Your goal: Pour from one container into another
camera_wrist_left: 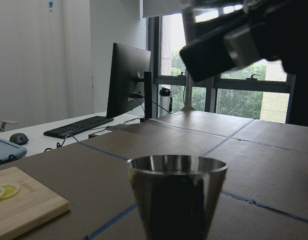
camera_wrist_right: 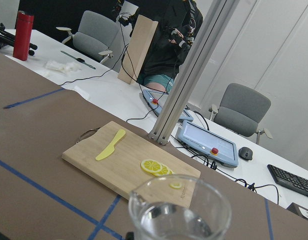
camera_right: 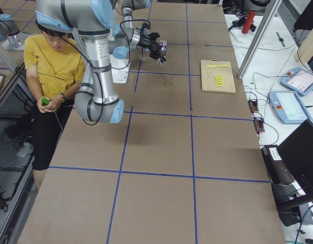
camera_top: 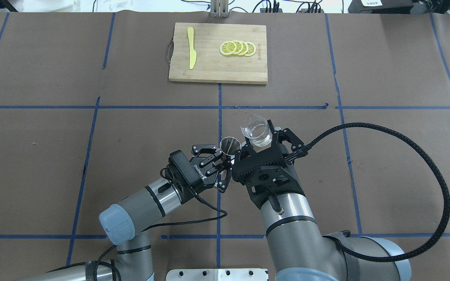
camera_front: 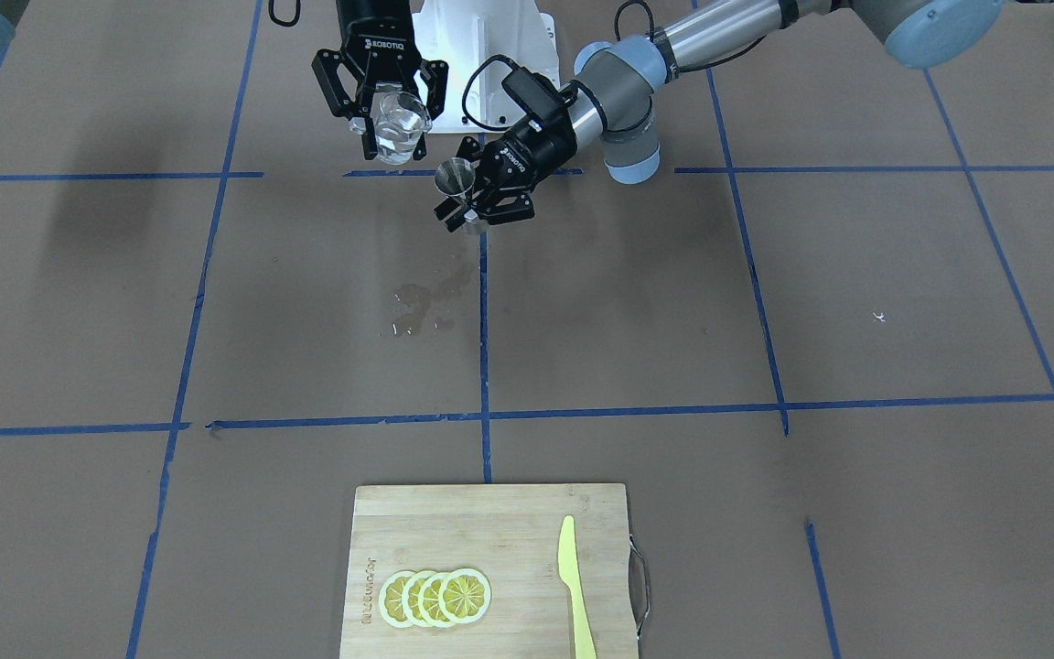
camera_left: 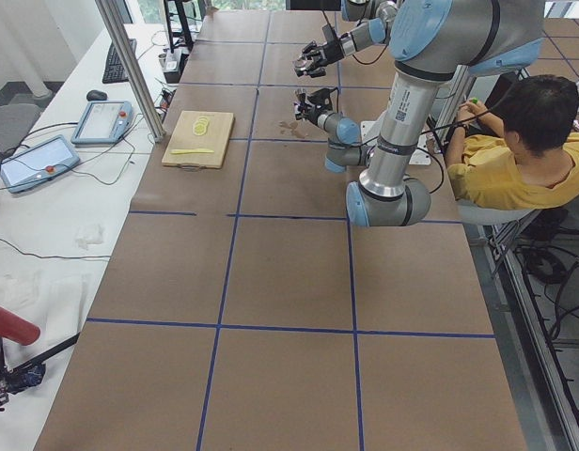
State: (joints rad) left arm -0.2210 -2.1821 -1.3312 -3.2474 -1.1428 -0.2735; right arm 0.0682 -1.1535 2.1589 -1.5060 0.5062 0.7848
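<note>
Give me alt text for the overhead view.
The right end effector holds a glass cup of clear liquid beside the steel jigger in the left end effector. Beyond lies a cutting board with lemon slices and a yellow knife.

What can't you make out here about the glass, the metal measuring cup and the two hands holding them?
- Inside of the measuring cup: the left wrist view sees it side-on, so its own wall hides any liquid; the bottom edge cuts off its lower half.
- Base of the glass: cut off by the right wrist view's bottom edge.
- Grips of the left hand and right hand: too small in both side views.
</note>
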